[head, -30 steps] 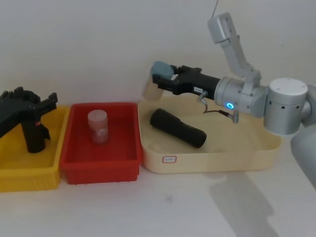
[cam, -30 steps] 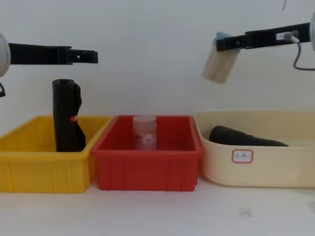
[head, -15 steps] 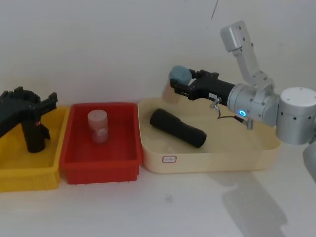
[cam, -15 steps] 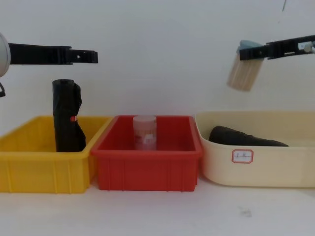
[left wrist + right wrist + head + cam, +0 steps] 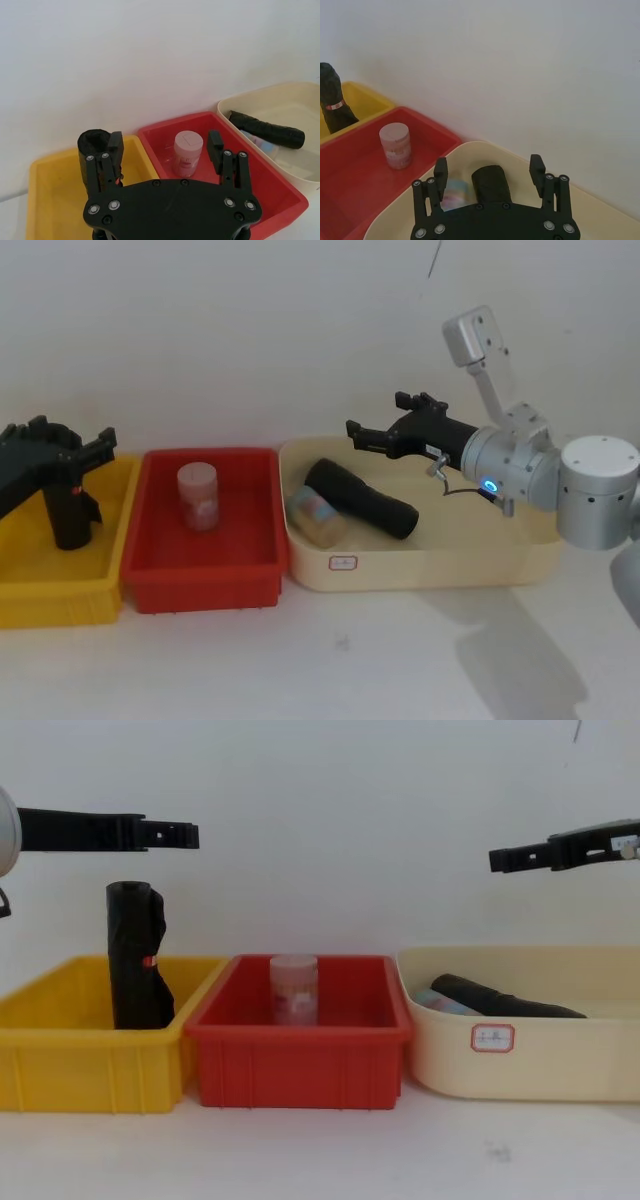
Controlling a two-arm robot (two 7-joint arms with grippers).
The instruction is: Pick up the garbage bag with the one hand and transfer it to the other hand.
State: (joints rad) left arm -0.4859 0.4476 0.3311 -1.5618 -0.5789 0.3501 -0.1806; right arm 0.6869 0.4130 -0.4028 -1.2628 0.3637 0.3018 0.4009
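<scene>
The garbage bag (image 5: 70, 512) (image 5: 135, 960) is a black roll standing upright in the yellow bin (image 5: 60, 595), and a red-and-white band on it (image 5: 333, 102) faces the right wrist camera. My left gripper (image 5: 100, 445) (image 5: 190, 835) (image 5: 165, 142) hovers level above the roll, open and holding nothing, with a clear gap down to the roll's top. My right gripper (image 5: 355, 430) (image 5: 497, 858) (image 5: 489, 170) hangs open and empty above the cream tray (image 5: 430, 560).
A second black roll (image 5: 360, 498) (image 5: 505, 1000) lies in the cream tray beside a beige block with a light-blue cap (image 5: 315, 515). A pale jar (image 5: 198, 495) (image 5: 294, 988) stands in the red bin (image 5: 205, 575) between the other two. A wall is close behind.
My right gripper carried the beige block rightward over the cream tray, then opened. The block now lies in the tray. The left arm has not moved.
</scene>
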